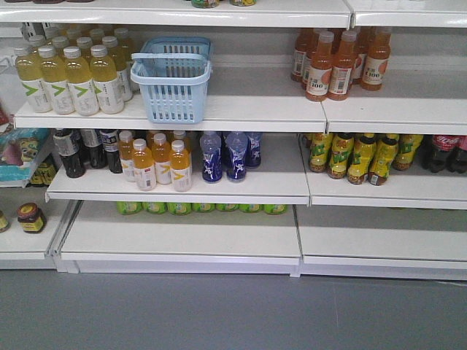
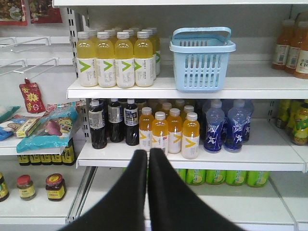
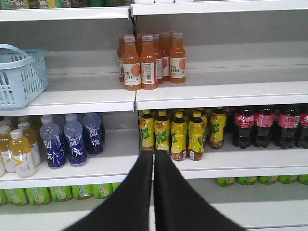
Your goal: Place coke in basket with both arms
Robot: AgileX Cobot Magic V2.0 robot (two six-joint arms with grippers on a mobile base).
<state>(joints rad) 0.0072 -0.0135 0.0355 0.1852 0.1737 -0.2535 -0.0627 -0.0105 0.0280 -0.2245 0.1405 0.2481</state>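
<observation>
The light blue slotted basket [image 1: 171, 82] stands on the upper shelf, right of the pale yellow bottles, and holds nothing I can see. The left wrist view has the basket [image 2: 202, 62] at upper right; the right wrist view has the basket [image 3: 19, 79] at the left edge. The coke is at the right of the middle shelf. My left gripper [image 2: 148, 152] is shut with nothing in it, hanging in front of the middle shelf's orange bottles. My right gripper [image 3: 153, 153] is also shut and empty, in front of the yellow tea bottles. Neither arm shows in the front view.
Dark cola bottles with red labels [image 3: 262, 126] stand at the right of the middle shelf. Orange juice bottles [image 3: 147, 60] share the upper shelf, with pale yellow bottles [image 2: 115, 60] left of the basket. Blue bottles [image 1: 226, 154] and green cans [image 1: 201, 208] sit lower. Snacks and jars [image 2: 45, 127] fill the left rack.
</observation>
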